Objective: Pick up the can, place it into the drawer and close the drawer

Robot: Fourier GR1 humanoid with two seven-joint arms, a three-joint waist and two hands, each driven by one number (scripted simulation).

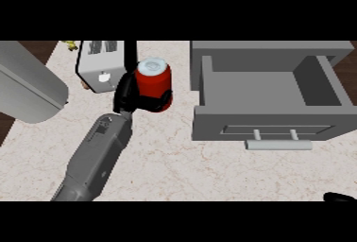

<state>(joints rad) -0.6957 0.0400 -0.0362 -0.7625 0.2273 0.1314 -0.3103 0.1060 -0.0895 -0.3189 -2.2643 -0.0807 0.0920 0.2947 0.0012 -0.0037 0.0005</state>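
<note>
Marble-patterned counter [209,165] bears a toaster [101,61], open drawer [268,90], and left hand [129,94] curled round the can [153,82].

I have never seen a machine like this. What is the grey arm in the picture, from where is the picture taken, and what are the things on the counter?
The picture is taken from the robot's own head, looking steeply down at a kitchen counter. The grey tube coming in from the lower edge is the robot's left forearm, and the black part at its end is the left hand. This hand is curled round a red can with a pale top, so the can is being held. At the right stands a grey drawer, pulled open, with nothing visible inside and a bar handle at its front. Left of the can is a white toaster, and at the far left a large grey object that I cannot identify. Only a small black tip of the right hand shows in the lower right corner, so its fingers cannot be judged.
</note>
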